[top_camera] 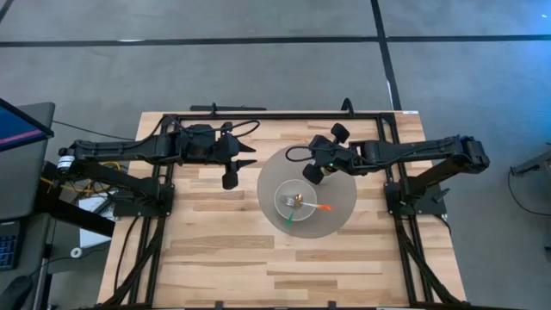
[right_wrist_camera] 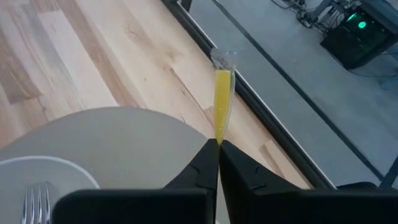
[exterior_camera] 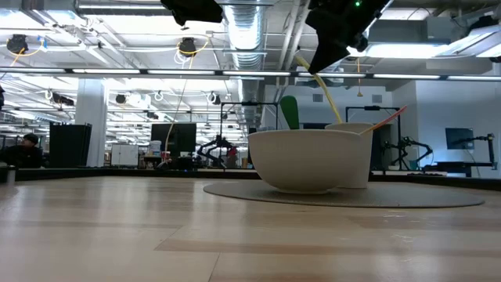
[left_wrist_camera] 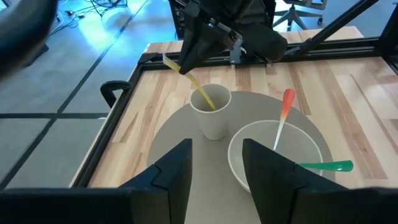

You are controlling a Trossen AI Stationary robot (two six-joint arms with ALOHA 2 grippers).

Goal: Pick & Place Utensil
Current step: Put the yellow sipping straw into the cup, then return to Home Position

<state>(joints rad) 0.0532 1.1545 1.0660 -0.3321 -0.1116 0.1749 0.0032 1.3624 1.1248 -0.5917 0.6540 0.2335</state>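
A round grey mat (top_camera: 340,185) carries a white bowl (left_wrist_camera: 277,158) and, at its far side, a white cup (left_wrist_camera: 211,115). In the bowl lie a fork (right_wrist_camera: 37,199) and a spoon, one green and one orange-tipped, which leans on the rim. My right gripper (right_wrist_camera: 219,144) is above the cup, shut on a yellow utensil (left_wrist_camera: 202,90). In the high view it hides the cup. My left gripper (left_wrist_camera: 214,155) hovers open above the bare table left of the mat (top_camera: 245,157). My right gripper pinches the yellow utensil's handle near its upper end (right_wrist_camera: 219,134) between the two fingertips. A short piece with a clear tip (right_wrist_camera: 222,59) sticks out past them. The fingers (left_wrist_camera: 189,59) slant down from the far right. The utensil is tilted, with its lower end (left_wrist_camera: 211,104) inside the cup.
A black frame rail (top_camera: 275,115) runs along the table's far edge, with arm bases at the left (top_camera: 138,202) and right (top_camera: 417,198). Bare wood (top_camera: 258,267) lies near and left of the mat.
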